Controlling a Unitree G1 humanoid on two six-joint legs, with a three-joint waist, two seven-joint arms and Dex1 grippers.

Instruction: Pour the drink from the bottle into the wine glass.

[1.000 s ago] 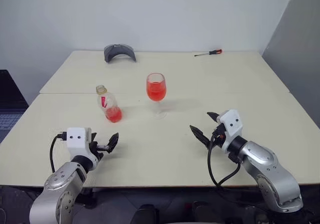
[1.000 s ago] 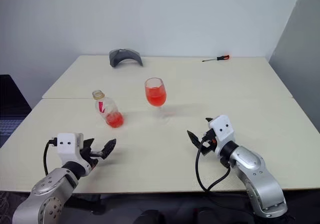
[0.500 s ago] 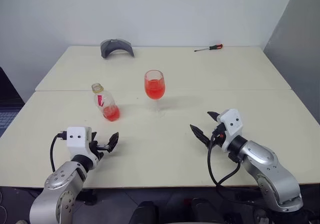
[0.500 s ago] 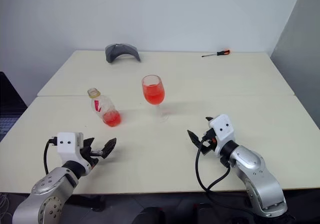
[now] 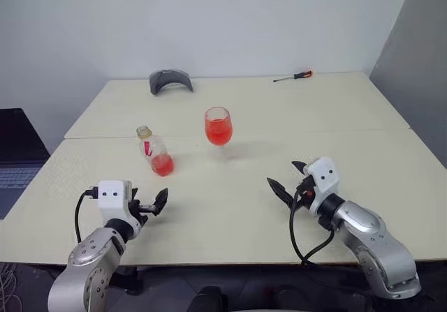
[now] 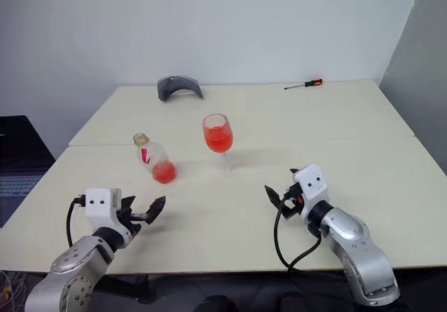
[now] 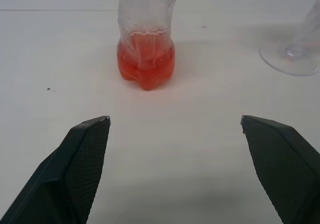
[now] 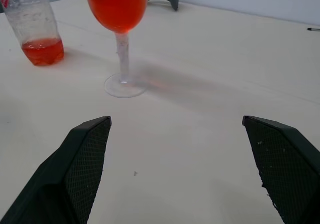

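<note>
1. My left gripper (image 5: 145,206) hangs just above the near edge of the table (image 5: 230,207), on my left side. Its two black fingers (image 7: 82,164) are spread wide with nothing between them.

2. My right gripper (image 5: 290,179) sits over the near right part of the table, angled inward toward the middle. Its fingers (image 8: 80,169) stand just as far apart and hold nothing.

3. Beyond my left gripper, well apart from it, the bottle (image 5: 155,152) stands upright on the table. It is clear plastic with a red mark on its side. Only a low pool of the drink (image 7: 145,66) remains in its base, bright red-pink. Its mouth at the top looks yellowish; I cannot tell whether a cap sits on it.

4. A little farther back and to the right of the bottle stands the wine glass (image 5: 218,129), upright on its round foot (image 8: 123,85). Its bowl is filled well up with the same red liquid. Bottle and glass are near each other but not touching.

5. A seam crosses the table behind the bottle and glass, where a second tabletop joins the first.

6. At the far edge, left of centre, lies a grey curved object (image 5: 170,81).

7. At the far right lies a screwdriver (image 5: 293,77) with a red handle.
</note>
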